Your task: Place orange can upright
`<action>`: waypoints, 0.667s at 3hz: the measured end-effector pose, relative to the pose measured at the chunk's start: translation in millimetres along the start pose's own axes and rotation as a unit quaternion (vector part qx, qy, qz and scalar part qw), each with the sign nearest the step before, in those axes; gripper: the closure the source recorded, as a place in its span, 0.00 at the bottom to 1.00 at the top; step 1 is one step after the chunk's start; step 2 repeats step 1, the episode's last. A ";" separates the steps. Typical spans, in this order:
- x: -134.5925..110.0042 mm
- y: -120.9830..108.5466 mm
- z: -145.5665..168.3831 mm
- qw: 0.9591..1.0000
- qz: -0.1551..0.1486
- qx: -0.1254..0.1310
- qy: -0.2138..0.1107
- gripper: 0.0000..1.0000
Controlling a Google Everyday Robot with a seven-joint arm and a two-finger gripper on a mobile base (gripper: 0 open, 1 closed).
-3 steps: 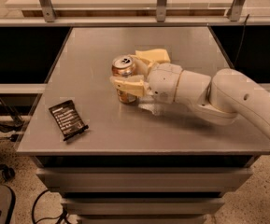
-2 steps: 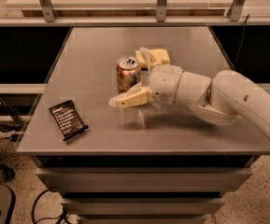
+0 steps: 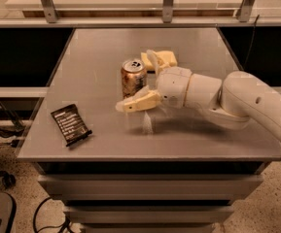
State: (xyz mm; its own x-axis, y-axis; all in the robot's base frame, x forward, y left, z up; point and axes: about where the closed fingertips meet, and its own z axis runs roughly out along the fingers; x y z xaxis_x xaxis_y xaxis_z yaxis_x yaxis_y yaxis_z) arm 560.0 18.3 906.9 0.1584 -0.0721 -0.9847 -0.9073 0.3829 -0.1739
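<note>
The orange can (image 3: 133,76) stands upright near the middle of the grey table (image 3: 96,52), silver pull-tab top facing up. My gripper (image 3: 146,81) is open just to the can's right. One pale finger (image 3: 136,102) reaches out low in front of the can. The other finger (image 3: 150,60) points up behind the can's right side. Neither finger visibly grips the can. The white arm (image 3: 237,98) comes in from the right.
A pale yellow sponge (image 3: 163,58) lies just behind the gripper. A flat black snack packet (image 3: 71,124) lies near the table's front left edge. A railing with metal posts (image 3: 167,3) runs behind the table.
My gripper was already mostly open beside the can one second ago. It has since opened fully, and the can stands upright on its own.
</note>
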 end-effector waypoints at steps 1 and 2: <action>2.2 -2.5 -2.8 1.000 0.004 0.000 0.004 0.00; 2.2 -2.5 -2.8 1.000 0.004 0.000 0.004 0.00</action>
